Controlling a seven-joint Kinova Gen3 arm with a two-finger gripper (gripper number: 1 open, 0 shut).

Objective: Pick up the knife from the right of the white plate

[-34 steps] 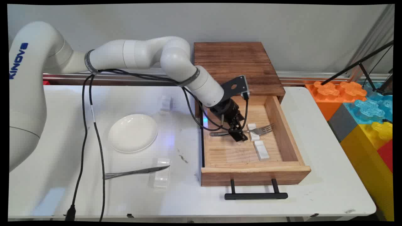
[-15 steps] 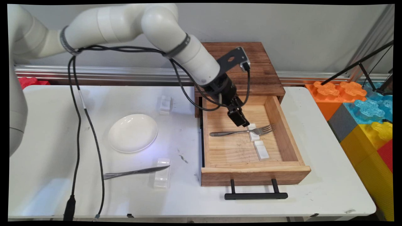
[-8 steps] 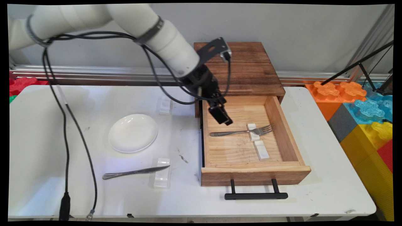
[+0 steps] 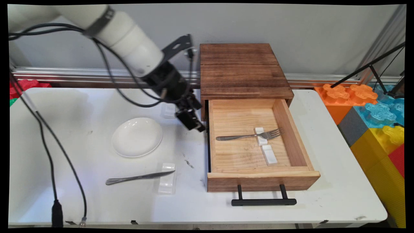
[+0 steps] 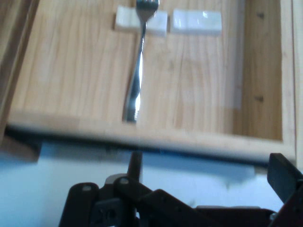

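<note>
My gripper (image 4: 191, 122) hangs over the table just left of the open wooden drawer (image 4: 292, 136), open and holding nothing. A metal fork (image 4: 248, 136) lies across the drawer floor, its neck on a small white rest (image 4: 260, 137), with a second white rest (image 4: 269, 154) in front of it. In the hand view the fork (image 5: 137, 75) and both rests (image 5: 196, 21) lie beyond the drawer's side wall (image 5: 142, 138). One of my fingers (image 5: 284, 178) shows at the far right.
The drawer belongs to a dark wooden box (image 4: 243, 69) and has a black handle (image 4: 263, 202). A white plate (image 4: 136, 137), a knife (image 4: 139, 177) on a clear rest (image 4: 167, 184), and another clear rest (image 4: 169, 110) lie left. Coloured blocks (image 4: 378, 116) stand right.
My gripper was down at the fork in the drawer. It has risen without the fork and swung left, out over the drawer's side wall. The fork stays on its rest.
</note>
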